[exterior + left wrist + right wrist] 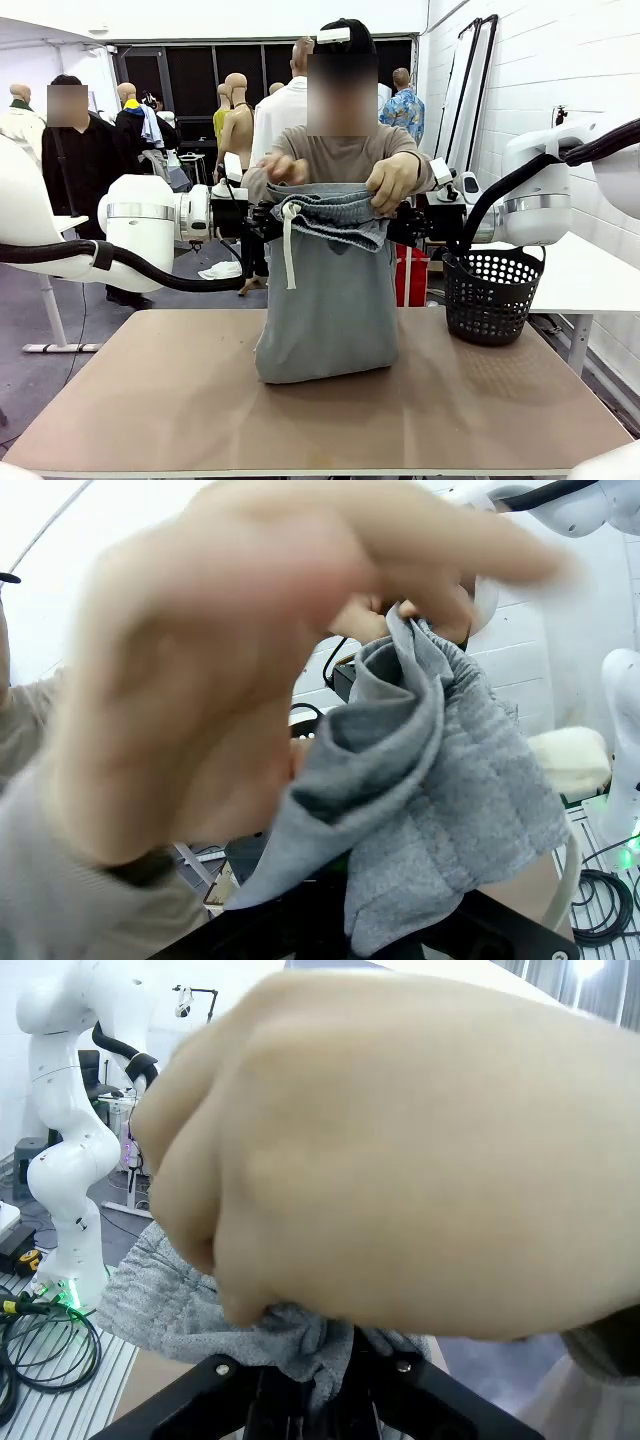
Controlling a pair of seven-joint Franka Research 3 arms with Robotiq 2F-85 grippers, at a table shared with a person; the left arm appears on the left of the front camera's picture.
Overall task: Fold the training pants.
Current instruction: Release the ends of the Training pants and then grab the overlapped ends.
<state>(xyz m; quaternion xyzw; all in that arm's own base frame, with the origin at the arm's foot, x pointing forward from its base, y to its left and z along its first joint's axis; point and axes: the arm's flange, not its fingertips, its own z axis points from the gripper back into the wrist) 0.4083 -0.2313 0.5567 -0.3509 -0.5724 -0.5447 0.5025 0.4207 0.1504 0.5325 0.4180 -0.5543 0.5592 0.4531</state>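
The light-grey training pants (325, 300) hang by the waistband between my two grippers, and their lower end hangs smooth over the table. A white drawstring (289, 248) dangles at the front. My left gripper (262, 220) is shut on the waistband's left end, where grey cloth (440, 810) drapes over its fingers. On the right end my right gripper (405, 222) is shut, with cloth (170, 1295) pinched at its base (310, 1380). The person across the table has one hand (285, 168) just above the waistband and the other hand (392, 182) gripping its top edge.
A black perforated basket (490, 295) stands at the table's right far corner. Bare brown tabletop (150, 400) lies in front of and beside the pants. The person's hands (250, 680) (400, 1160) sit very close to both wrist cameras. Other people stand behind.
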